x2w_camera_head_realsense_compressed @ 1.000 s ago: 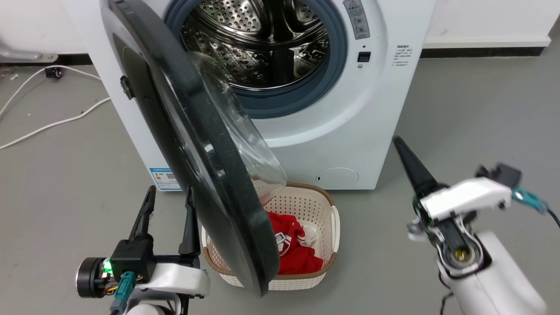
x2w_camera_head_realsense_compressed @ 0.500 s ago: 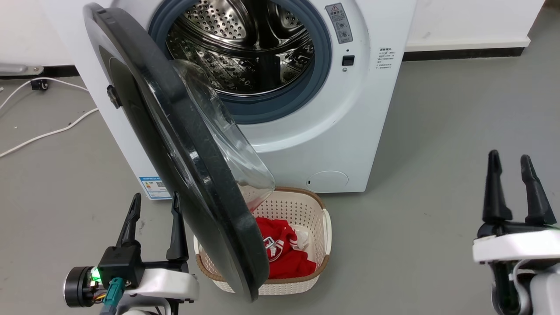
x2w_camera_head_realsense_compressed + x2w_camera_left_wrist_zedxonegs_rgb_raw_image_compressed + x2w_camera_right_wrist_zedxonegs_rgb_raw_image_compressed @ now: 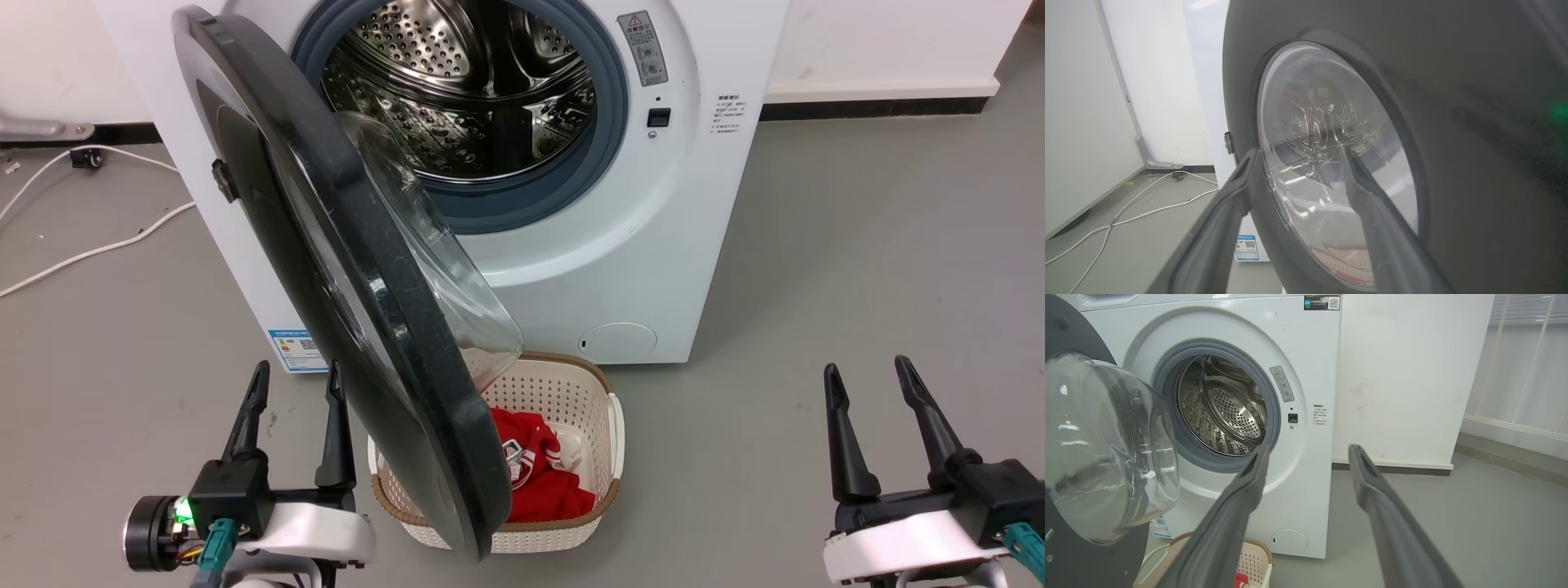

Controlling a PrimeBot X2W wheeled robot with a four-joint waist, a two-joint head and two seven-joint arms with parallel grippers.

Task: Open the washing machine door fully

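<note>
**Washing machine** [image 3: 653,245]: white front-loader, steel drum exposed.

**Washing machine door** [image 3: 367,294]: hinged at machine's left edge, standing roughly square to machine front, glass bowl facing opening. Judged about half open, so opening step is in hand.

**Laundry basket** [image 3: 563,392]: on floor at machine's foot, beneath door's free edge.

**Left claw** [image 3: 298,371]: before machine's left corner, beside door's outer face, fingers apart, empty.

**Right claw** [image 3: 866,365]: before machine's right side, well apart from door, fingers apart, empty.

**Next move, judged:** push door's inner side further left. Left claw must clear swing path.
</note>
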